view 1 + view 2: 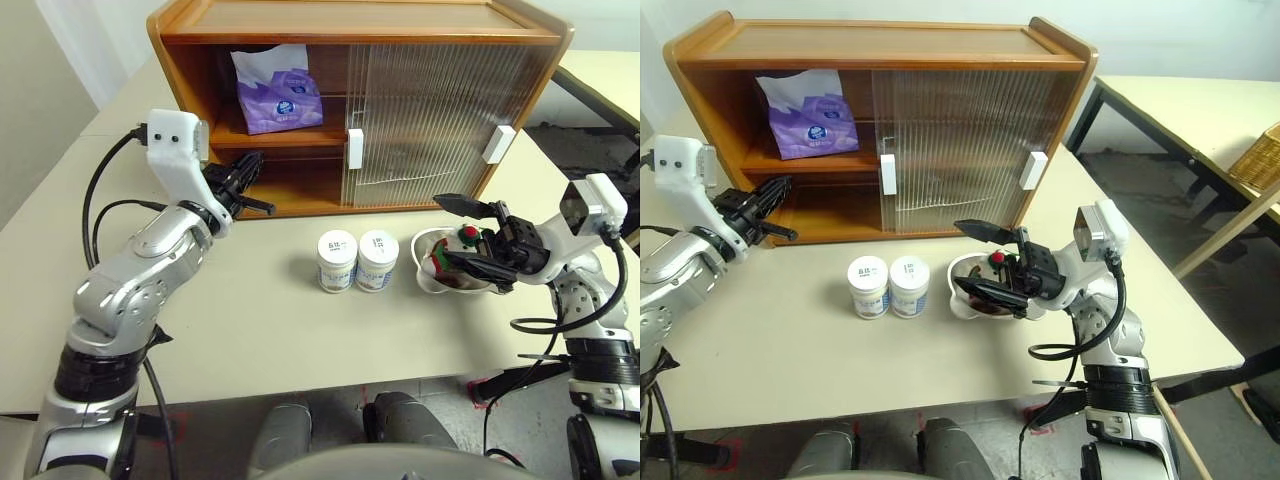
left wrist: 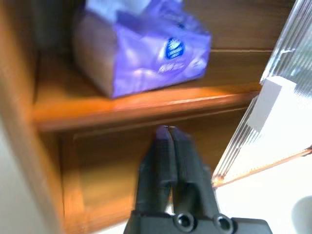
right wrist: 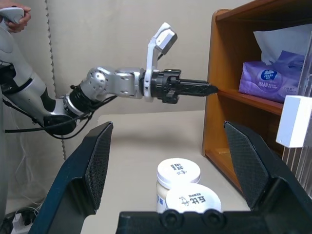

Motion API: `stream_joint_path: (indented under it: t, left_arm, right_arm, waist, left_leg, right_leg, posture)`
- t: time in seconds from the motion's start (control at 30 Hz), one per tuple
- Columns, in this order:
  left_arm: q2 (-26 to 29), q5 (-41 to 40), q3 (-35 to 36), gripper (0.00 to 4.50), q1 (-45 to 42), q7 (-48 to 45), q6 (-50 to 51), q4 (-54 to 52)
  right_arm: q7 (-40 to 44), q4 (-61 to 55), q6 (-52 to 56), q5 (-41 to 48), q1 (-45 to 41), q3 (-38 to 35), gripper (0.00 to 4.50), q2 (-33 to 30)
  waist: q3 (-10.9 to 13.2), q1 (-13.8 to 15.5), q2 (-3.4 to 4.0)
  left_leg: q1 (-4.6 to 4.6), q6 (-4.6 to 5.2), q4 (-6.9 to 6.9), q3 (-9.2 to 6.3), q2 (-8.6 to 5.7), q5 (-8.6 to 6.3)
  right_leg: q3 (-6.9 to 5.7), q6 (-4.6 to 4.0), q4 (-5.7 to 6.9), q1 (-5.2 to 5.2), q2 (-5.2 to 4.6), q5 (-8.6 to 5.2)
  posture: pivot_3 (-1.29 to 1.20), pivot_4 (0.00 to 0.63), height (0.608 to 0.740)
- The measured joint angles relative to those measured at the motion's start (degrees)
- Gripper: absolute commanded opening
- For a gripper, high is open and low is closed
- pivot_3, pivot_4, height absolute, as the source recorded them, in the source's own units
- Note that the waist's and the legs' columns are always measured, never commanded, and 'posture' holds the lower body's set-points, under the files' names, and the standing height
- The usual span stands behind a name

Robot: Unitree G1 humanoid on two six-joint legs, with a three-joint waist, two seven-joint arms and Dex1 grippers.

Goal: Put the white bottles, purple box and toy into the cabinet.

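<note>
The lilac tissue pack [image 1: 277,90] sits on the wooden cabinet's [image 1: 300,20] upper shelf; the left tool [image 1: 262,190] is closed and empty, the right tool [image 1: 470,235] gapes wide.

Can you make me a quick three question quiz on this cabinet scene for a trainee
1. True or false: the purple box already sits on the upper shelf of the cabinet.
2. How many white bottles stand on the table?
   A. one
   B. two
   C. three
3. Fill in: the toy lies in a white ____ beside the bottles.

Key:
1. True.
2. B, two, side by side and touching.
3. Bowl. The open right gripper brackets it, while the shut left gripper is at the cabinet's open side.
</note>
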Motion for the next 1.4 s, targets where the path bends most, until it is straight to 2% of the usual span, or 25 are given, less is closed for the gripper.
stream_joint_path:
  t: [0.23, 0.53, 1.07, 1.4]
  left_arm:
    - [-3.3, 10.7, -1.0, 0.02, -3.1, -3.6, -4.0, 6.1]
    - [-8.4, 18.9, -1.7, 0.02, -8.9, -7.7, -6.9, 14.0]
    - [-12.5, 27.9, -1.7, 0.02, -19.2, -12.2, -13.1, 30.1]
    - [-13.5, 30.5, -1.5, 0.02, -21.0, -14.2, -15.7, 33.8]
  right_arm:
    - [-0.7, -0.4, 0.1, 0.0, 0.3, 0.3, 4.5, 0.0]
    - [-1.6, -1.7, 0.1, 0.0, 0.5, 0.6, 4.5, 0.0]
    - [-3.2, -3.5, 0.9, 0.0, 1.7, 0.6, 4.5, -0.5]
    - [-5.7, -5.7, 1.9, 0.0, 1.3, 0.8, 4.5, -0.4]
  waist:
    - [0.0, -0.1, 0.06]
    - [0.0, -0.1, 0.06]
    - [0.0, -0.4, 0.06]
    - [0.0, -0.5, 0.06]
  left_leg:
    - [-0.06, -0.04, -0.03, 0.0, 0.0, 0.03]
    - [-0.16, 0.01, 0.0, 0.0, -0.02, 0.02]
    - [-0.22, 0.16, 0.02, -0.04, -0.01, 0.08]
    - [-0.3, 0.25, 0.06, -0.05, -0.02, 0.03]
  right_leg:
    - [0.01, 0.01, 0.0, -0.05, 0.01, -0.05]
    - [0.04, 0.17, -0.02, -0.02, 0.0, -0.16]
    - [0.04, 0.6, -0.45, 0.18, 0.0, -0.15]
    - [0.03, 0.99, -0.62, 0.21, -0.02, 0.05]
  posture:
    - [-0.04, 0.051, 0.74]
    - [-0.06, 0.049, 0.74]
    - [-0.07, 0.037, 0.74]
    - [-0.07, 0.029, 0.74]
